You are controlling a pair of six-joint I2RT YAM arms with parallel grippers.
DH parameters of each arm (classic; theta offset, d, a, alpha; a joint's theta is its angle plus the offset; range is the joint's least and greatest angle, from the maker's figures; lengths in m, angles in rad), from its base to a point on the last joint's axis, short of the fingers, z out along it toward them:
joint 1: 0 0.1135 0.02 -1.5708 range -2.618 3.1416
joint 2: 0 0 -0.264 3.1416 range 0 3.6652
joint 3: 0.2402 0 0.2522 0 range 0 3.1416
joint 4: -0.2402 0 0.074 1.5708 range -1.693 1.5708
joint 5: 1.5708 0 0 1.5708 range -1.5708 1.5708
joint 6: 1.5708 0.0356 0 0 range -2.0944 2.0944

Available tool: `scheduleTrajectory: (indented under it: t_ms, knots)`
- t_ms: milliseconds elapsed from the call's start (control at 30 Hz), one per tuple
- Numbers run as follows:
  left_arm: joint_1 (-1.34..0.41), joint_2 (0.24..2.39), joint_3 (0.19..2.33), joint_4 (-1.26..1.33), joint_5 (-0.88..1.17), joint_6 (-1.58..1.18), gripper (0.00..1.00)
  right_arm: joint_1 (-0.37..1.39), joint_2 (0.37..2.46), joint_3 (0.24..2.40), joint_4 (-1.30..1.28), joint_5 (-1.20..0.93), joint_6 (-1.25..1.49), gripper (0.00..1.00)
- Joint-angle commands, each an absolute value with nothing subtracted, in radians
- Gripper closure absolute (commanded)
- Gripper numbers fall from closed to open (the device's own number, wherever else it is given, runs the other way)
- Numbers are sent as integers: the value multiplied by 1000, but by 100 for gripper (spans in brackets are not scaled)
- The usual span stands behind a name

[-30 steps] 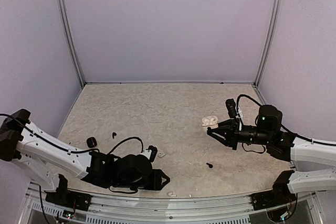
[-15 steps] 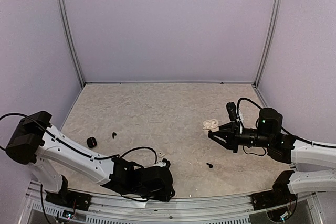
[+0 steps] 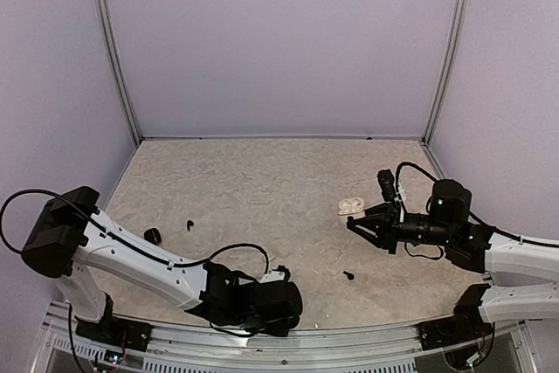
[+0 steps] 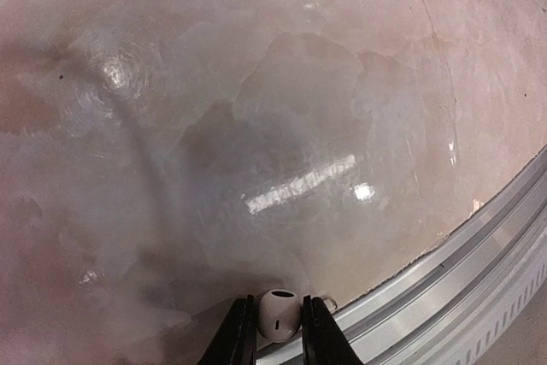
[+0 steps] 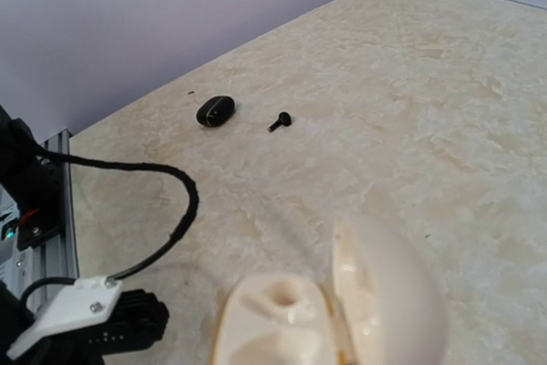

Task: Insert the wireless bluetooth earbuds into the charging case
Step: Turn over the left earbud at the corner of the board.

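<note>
Left gripper [image 4: 279, 303] jaws pinched small white plastic earbud [image 4: 279, 317] at near edge of beige marbled table [image 4: 256, 83], beside aluminium rail [image 4: 479, 262]. Right gripper [image 3: 360, 220] jaws clamped open white rounded charging case [image 3: 351, 207], well apart from lilac walls [image 3: 279, 41].

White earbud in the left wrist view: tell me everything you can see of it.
The white earbud is a small rounded bud of glossy white plastic with a short dark slit on its face. It sits at the bottom of the view, between the left gripper's two dark fingers, which sit against both its sides. It is low over the marbled table, right beside the metal rail at the table's edge. No stem can be made out.
</note>
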State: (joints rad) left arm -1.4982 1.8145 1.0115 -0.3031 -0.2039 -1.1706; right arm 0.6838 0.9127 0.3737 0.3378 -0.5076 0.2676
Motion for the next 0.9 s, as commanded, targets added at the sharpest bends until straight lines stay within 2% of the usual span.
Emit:
scheduleTrajectory:
  t_ms: [0,200,467,700,867]
  knots:
    - [-1477,1828,1039,-401,-267,-1122,79,678,896,361,341,-504,270,100]
    - [-1417,1813,1065,-410,-319,-971,83,678,898,359,343,-502,268,100]
    - [-1379,1847,1194,-464,-411,-456,82,678,900,359,345,-496,268,100]
    - [-1351,1912,1269,-569,-165,-63,79,678,891,359,339,-487,270,100]
    - [-1347,1919,1281,-613,-121,67,78,677,878,357,329,-480,274,100]
